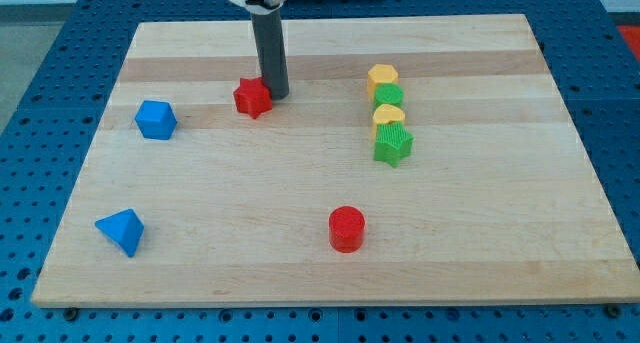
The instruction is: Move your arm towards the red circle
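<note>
The red circle (347,228) is a short red cylinder near the view's bottom centre of the wooden board (480,253). My tip (276,93) is in the upper middle of the board, far above and to the left of the red circle. It stands right beside a red star block (253,98), at that block's upper right edge, touching or nearly touching it.
A column at the right centre holds a yellow block (381,77), a green round block (389,95), a second yellow block (389,116) and a green star block (393,144). A blue block (155,119) lies at the left; a blue wedge-like block (122,230) at the lower left.
</note>
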You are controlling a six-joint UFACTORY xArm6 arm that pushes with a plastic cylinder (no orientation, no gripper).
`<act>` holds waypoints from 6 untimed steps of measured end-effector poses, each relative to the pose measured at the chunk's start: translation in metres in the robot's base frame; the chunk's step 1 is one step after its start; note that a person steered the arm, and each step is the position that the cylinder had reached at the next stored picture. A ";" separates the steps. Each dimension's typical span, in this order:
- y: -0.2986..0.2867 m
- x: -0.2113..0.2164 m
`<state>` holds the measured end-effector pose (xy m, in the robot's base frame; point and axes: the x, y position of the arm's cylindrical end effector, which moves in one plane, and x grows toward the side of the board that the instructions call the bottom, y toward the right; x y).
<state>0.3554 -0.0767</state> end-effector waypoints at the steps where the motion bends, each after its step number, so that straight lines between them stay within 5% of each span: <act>1: 0.002 0.037; 4: 0.044 0.154; 6: 0.125 0.165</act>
